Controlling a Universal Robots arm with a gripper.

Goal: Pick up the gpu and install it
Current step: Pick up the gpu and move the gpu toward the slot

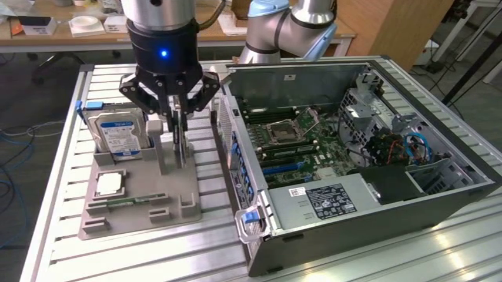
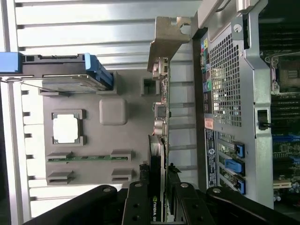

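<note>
Fingers: opening around the gpu, one black finger beside each flat face, the card's thin edge showing between them.
Gripper: black, with a blue light on its body, pointing straight down over the grey fixture; in the wrist view the card runs out from between its tips.
Gpu: thin dark card standing on edge, upright between the fingers, over the fixture between the hard drive and the computer case; whether its lower edge still sits in the fixture cannot be told. In the wrist view it is seen edge-on.
Bracket: silver metal, at the end of the card farthest from the fingers.
Grey fixture: flat tray with slots and posts, lying on the table just beside the case.
Hard drive: silver with a blue-white label, standing in the fixture on the exterior view's left of the card.
Processor chip: lying flat in a square pocket of the fixture.
Memory stick: narrow, green, lying in its slot near the chip.
Computer case: side open, motherboard exposed, on the exterior view's right.
Table: slatted aluminium.
</note>
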